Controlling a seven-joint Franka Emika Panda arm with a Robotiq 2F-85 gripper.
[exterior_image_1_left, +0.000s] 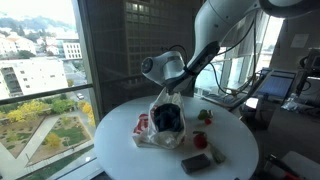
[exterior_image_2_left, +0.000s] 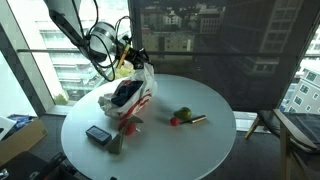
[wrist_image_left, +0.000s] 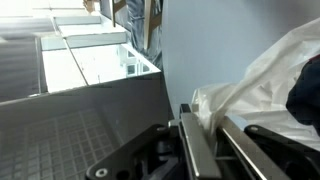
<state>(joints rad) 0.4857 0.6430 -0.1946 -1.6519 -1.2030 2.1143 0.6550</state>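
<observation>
Hand (exterior_image_1_left: 169, 94) pinches the crinkly, bulging white plastic bag (exterior_image_1_left: 150, 128).

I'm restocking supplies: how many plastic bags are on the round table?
1: the white plastic bag near the middle of the table, its top gripped by the pincer. Another could lie hidden behind it.

A bag (exterior_image_1_left: 150, 128) is set near the middle of the table (exterior_image_1_left: 240, 140), with a bulky object (exterior_image_1_left: 168, 120) lodged inside. The gripper (exterior_image_2_left: 135, 62) is placed at the bag's top. A flat block (exterior_image_2_left: 97, 134) is laid apart, near the table's edge.
</observation>
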